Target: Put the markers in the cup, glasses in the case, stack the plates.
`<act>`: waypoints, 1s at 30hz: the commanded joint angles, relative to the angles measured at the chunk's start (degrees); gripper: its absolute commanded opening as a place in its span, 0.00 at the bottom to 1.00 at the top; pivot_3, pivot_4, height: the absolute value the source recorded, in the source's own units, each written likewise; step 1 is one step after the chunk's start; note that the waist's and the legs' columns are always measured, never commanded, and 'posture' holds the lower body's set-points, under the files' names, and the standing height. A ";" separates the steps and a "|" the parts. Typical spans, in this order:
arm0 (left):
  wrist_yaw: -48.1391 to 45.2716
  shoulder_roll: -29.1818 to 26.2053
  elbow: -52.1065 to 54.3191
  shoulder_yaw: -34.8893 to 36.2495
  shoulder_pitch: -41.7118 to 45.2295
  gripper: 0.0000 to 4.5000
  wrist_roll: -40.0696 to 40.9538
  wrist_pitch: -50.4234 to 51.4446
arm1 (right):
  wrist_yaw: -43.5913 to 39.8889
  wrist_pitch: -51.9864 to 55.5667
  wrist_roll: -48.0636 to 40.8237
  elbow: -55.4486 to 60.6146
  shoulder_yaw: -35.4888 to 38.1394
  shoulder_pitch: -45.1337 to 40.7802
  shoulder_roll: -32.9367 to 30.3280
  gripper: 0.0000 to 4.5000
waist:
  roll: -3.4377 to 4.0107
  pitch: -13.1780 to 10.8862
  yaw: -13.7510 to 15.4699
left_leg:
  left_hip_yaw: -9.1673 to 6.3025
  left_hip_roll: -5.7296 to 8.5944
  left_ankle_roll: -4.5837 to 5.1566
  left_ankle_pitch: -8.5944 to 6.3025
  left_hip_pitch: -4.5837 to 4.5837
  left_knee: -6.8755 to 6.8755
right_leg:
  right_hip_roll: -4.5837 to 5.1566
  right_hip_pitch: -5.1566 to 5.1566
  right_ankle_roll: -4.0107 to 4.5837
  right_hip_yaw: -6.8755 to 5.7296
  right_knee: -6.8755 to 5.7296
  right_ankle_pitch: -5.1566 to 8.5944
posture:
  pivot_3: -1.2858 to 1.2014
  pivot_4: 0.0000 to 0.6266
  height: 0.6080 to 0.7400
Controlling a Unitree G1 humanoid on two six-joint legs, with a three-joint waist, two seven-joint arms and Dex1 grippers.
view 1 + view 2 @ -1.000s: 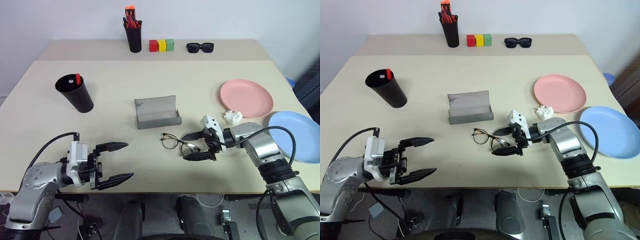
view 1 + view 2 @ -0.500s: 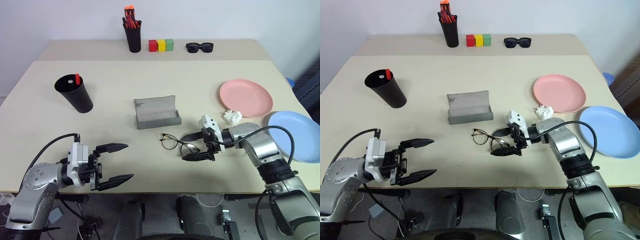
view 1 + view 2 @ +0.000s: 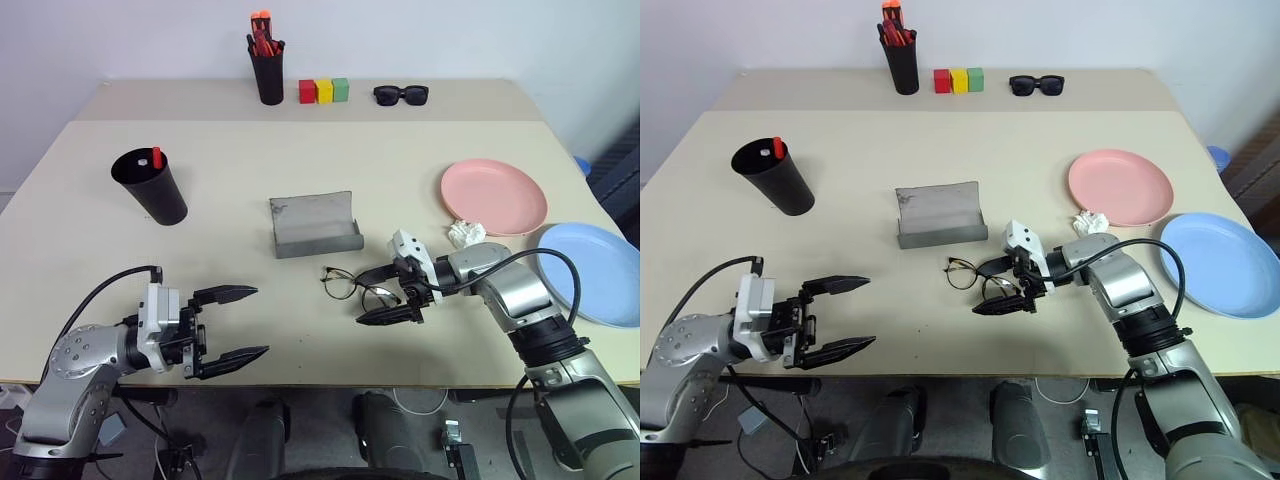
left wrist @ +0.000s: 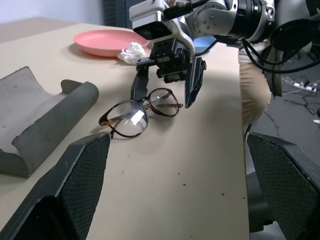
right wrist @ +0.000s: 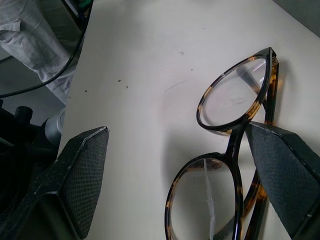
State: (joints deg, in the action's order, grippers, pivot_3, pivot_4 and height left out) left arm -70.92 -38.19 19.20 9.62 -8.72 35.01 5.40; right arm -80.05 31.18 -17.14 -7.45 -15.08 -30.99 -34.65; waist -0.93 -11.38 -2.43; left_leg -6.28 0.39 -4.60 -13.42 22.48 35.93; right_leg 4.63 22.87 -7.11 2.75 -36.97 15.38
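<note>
Dark tortoiseshell-rimmed clear-lensed glasses [image 3: 352,285] lay folded on beige worktop [image 3: 300,200] before open grey case [image 3: 314,226], right pincer [image 3: 387,295] spread wide around them, apparently for grasping.

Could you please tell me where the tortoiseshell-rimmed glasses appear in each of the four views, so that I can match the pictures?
Left eye view: glasses lie on the table, centre, just below the grey case.
Right eye view: glasses centre, below the case.
Left wrist view: glasses mid-picture, beside the case, under the open right hand.
Right wrist view: glasses close up, between the fingers.
Shared landmark: the right hand straddling the glasses.
</note>
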 commanded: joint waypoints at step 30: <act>2.92 1.43 2.08 -2.79 0.70 1.00 -1.26 -1.29 | 1.47 -2.74 -2.83 1.35 4.59 -2.43 -0.35 0.01 | -0.01 0.00 0.04 | 0.00 -0.01 0.00 0.00 0.00 -0.03 | 0.00 0.00 0.01 0.00 0.05 0.00 | 0.52 0.24 1.00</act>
State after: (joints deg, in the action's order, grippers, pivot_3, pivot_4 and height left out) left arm -68.23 -36.86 19.24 7.26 -8.23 33.97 5.23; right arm -78.91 29.69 -18.36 -6.99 -13.76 -32.03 -34.45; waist -0.93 -11.38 -2.39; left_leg -6.28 0.37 -4.60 -13.42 22.50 35.90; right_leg 4.63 22.87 -7.09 2.75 -36.91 15.38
